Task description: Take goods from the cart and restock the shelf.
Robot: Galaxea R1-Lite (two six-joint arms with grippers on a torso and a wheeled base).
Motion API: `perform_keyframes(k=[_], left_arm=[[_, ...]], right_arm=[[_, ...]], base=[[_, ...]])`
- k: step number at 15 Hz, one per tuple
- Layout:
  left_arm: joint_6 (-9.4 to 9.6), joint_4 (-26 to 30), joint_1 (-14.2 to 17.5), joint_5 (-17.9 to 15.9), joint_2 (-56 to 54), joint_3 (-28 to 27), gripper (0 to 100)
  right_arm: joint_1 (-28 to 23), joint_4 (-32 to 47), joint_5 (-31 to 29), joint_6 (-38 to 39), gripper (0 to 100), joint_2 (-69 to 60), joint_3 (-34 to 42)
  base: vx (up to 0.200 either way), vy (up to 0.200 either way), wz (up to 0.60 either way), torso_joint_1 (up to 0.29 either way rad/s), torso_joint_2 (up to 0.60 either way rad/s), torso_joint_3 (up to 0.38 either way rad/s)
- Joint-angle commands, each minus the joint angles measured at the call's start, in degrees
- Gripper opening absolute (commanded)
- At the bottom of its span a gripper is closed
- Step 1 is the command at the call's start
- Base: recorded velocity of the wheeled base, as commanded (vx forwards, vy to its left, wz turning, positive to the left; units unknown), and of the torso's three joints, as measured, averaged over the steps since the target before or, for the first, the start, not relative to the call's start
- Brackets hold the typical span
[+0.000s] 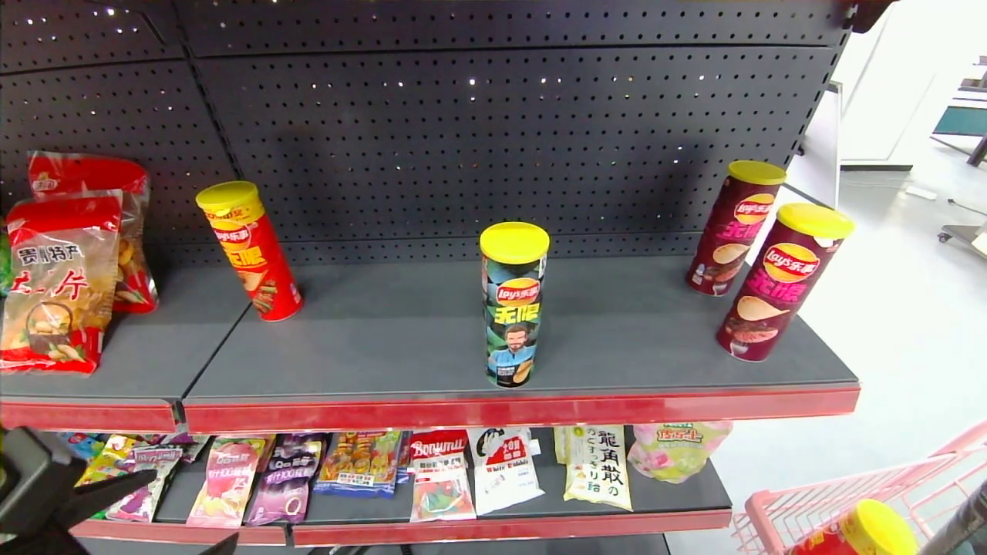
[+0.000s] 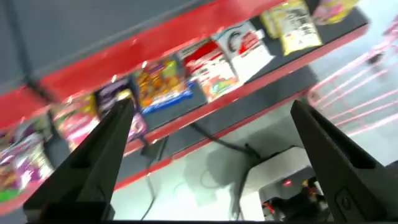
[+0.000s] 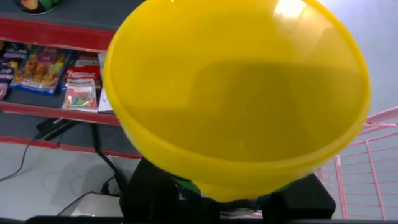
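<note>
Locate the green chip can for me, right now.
Head view: the green can stands upright near the front edge of the upper shelf, about mid-width, with the red can to its left and the front maroon can to its right.

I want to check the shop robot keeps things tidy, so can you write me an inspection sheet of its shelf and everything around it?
Surface: top shelf, dark grey with a red front edge.
Job's things: red can, green can, rear maroon can and front maroon can stand on the top shelf; a yellow-lidded can is in the right tool.
Clutter: red snack bags at the top shelf's left end; snack packets along the lower shelf.
Tools: left tool open and empty, low by the lower shelf; right tool shut on the yellow-lidded can, by the cart.
Cables: black cables on the floor under the shelves.
Surroundings: pink cart at the right; pale floor.
</note>
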Motion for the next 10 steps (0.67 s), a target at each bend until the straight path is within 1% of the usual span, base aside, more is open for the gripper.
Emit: perform_keyframes(k=[1,2,3,4,5,6,10], left_arm=[[-0.89,5.0,1.0,1.9,-13.0,0.6,100],[-2.03,5.4,1.1,2.5,-14.2,1.1,100],[-1.50,5.7,1.1,4.6,-15.3,2.4,100],[-0.80,5.7,1.1,5.3,-16.2,3.1,100],[-0.01,5.9,1.1,5.4,-18.1,4.1,100],[0.34,6.2,1.1,5.7,-19.2,4.5,100],[0.43,6.4,1.0,5.3,-21.3,6.1,100]], right_arm=[[0.0,-0.1,1.6,0.0,0,-0.3,0.3],[0.0,-0.2,2.0,0.0,0,-0.1,0.3],[0.0,-0.2,2.2,0.0,0,-0.1,0.3],[0.0,-0.1,2.2,0.0,0,-0.1,0.4],[0.0,-0.1,2.6,-0.4,0,0.0,0.4],[0.0,-0.1,2.6,-1.3,0,0.0,0.4],[0.0,-0.2,2.6,-2.2,0,0.0,0.7]], base=[[0.000,0.000,0.00,0.000,0.00,0.000],[0.000,0.000,0.00,0.000,0.00,0.000],[0.000,0.000,0.00,0.000,0.00,0.000],[0.000,0.000,0.00,0.000,0.00,0.000],[0.000,0.000,0.00,0.000,0.00,0.000],[0.000,0.000,0.00,0.000,0.00,0.000],[0.000,0.000,0.00,0.000,0.00,0.000]])
